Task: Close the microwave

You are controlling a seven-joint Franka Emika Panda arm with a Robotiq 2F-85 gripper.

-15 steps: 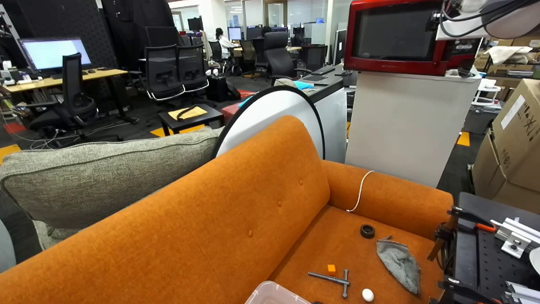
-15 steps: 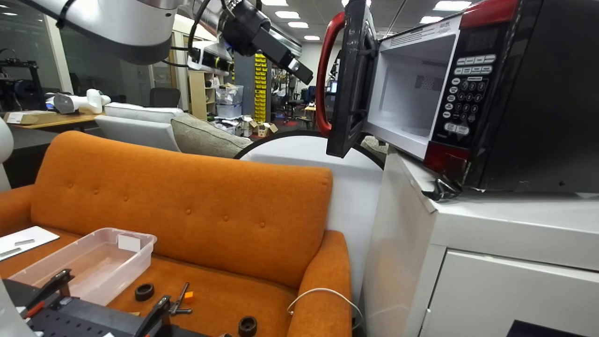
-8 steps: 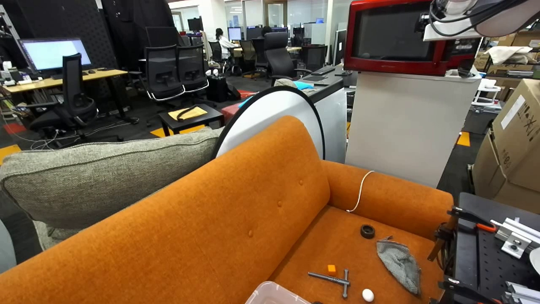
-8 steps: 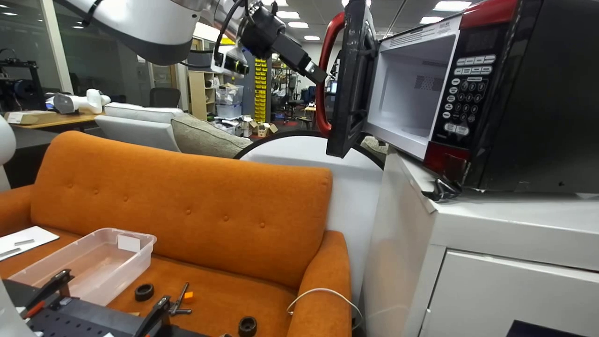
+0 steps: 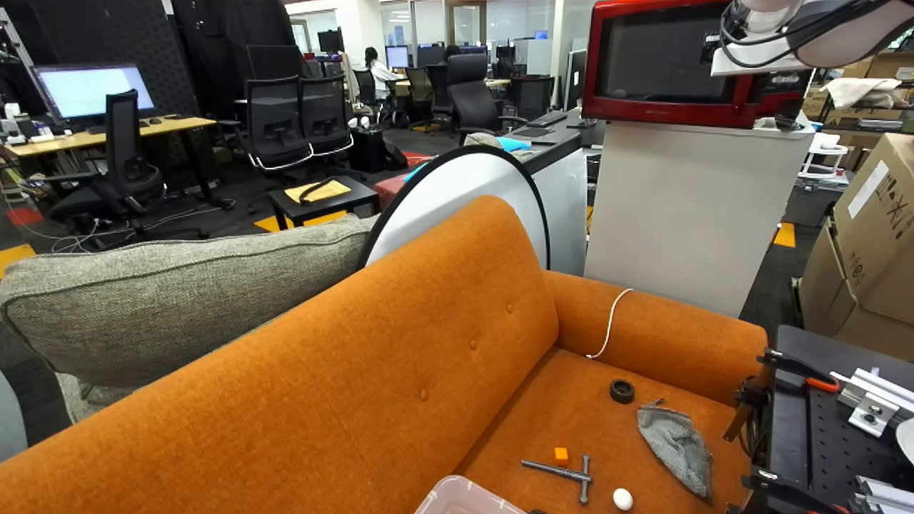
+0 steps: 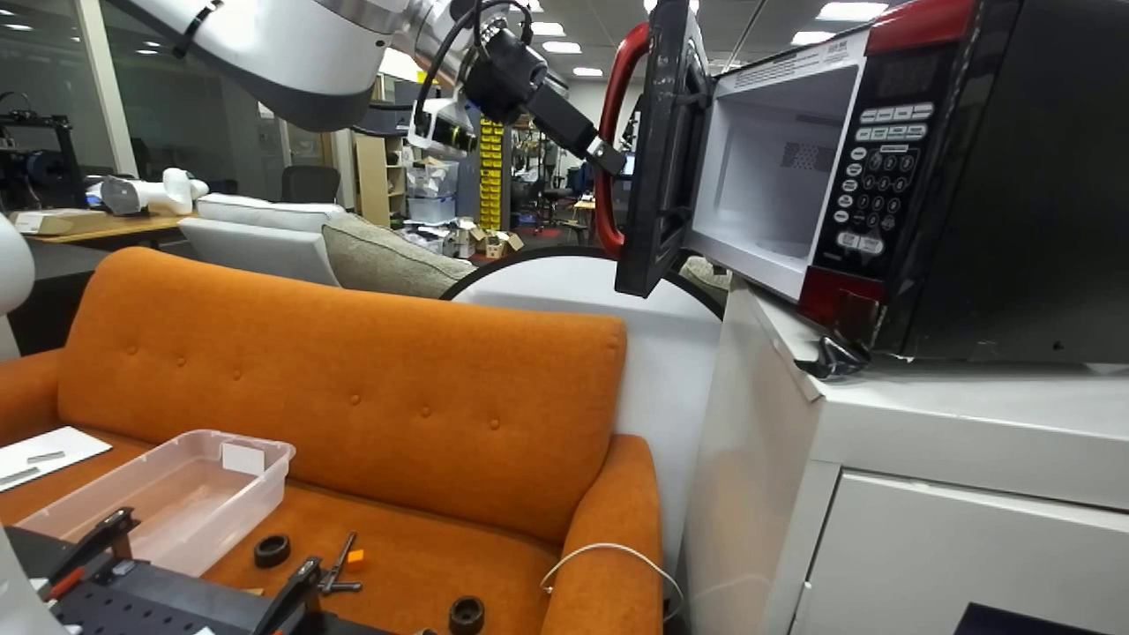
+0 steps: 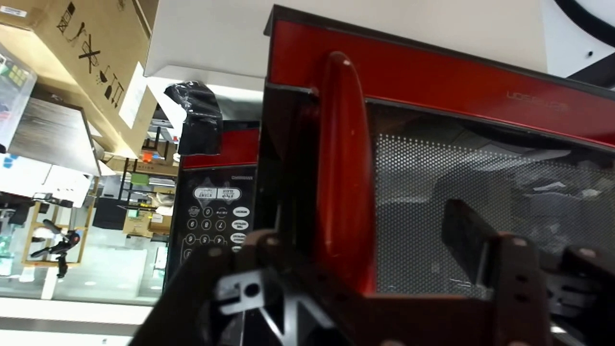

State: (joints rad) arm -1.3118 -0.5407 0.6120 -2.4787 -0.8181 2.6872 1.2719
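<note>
Jaws of the single gripper (image 7: 365,221) stand apart from each other: in the wrist view, its two dark fingers (image 7: 466,235) appear one on each side of one red handle (image 7: 343,168), but whether they touch it, I cannot tell. This handle belongs to the one door (image 6: 666,185) of the microwave (image 6: 1014,194), and the door is swung widely out, so that the white inside can be seen in an exterior view. The microwave itself stands on top of one white cabinet (image 6: 961,547), and one keypad (image 6: 873,176) is placed on its front, beside the opening. One robot arm (image 6: 282,53) is stretched out to the handle and, in an exterior view, it hides a part of the door. Beside the cabinet is one orange couch (image 5: 321,357). On the couch lie, in an exterior view, two black rings (image 6: 467,615) and one clear plastic box (image 6: 234,511), and one white cord (image 6: 609,545) hangs over its armrest (image 6: 609,494). Both exterior views show there one orange block (image 5: 561,456) and one grey tool (image 5: 560,471) in the form of a T, very near to each other. One grey cloth (image 5: 675,446) and one white egg-shaped thing (image 5: 623,499) are also on the couch. Next to it, one black table (image 5: 789,428) bears two black clamps (image 6: 295,586) at its edge. Farther behind, one person (image 5: 385,75) in white is sitting, too small for more details.
</note>
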